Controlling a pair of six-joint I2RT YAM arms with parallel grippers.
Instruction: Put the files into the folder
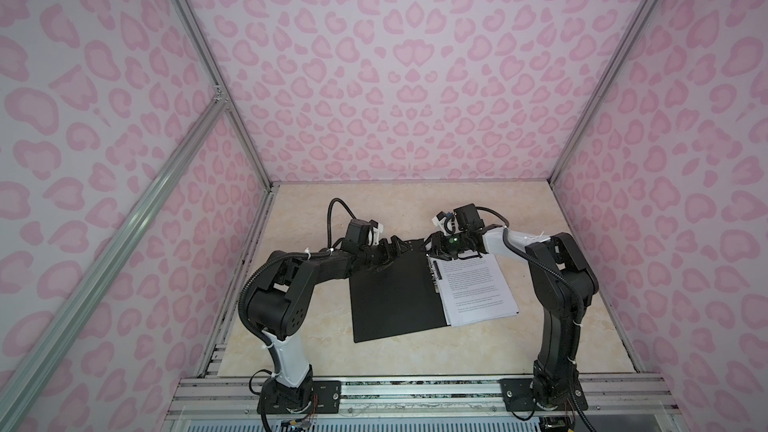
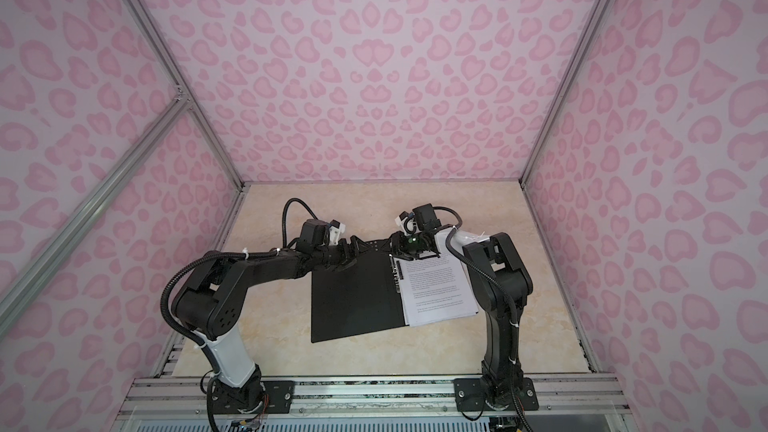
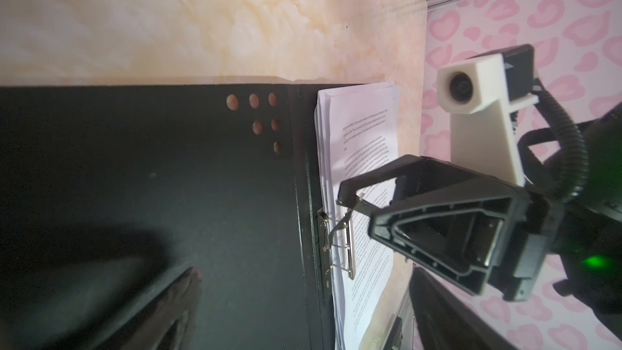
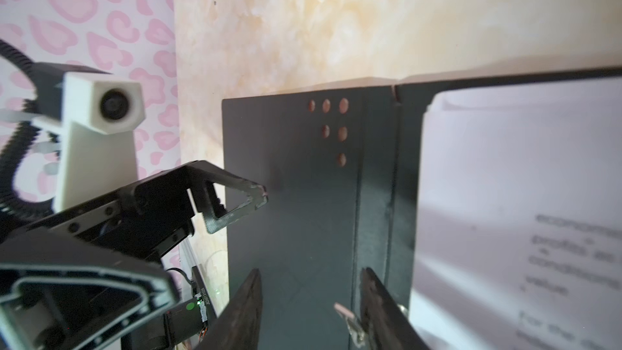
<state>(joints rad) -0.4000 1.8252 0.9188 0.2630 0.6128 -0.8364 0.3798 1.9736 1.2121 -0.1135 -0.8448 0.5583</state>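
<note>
- Marbled tabletop [image 1: 415, 359], pink-spotted walls; in a top view the folder [image 1: 395, 297] lies open, black inside up, its spine running far to near and leaning right at the near end; the files [image 1: 478, 288] lie on its right half, long side along the spine
- In a top view the left gripper [image 2: 357, 245] hangs at the left cover's far edge, the right gripper [image 2: 401, 253] at the spine's far end
- Left wrist shows the metal clip [image 3: 350, 250], its lever [image 3: 341, 225] angled up between the right gripper's [image 3: 356, 208] parted fingers; the left gripper's own fingers stand wide apart
- Right wrist alone shows the print upright, page heads toward the back wall

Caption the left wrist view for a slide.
Right claw brackets the clip lever over files in the open folder.
</note>
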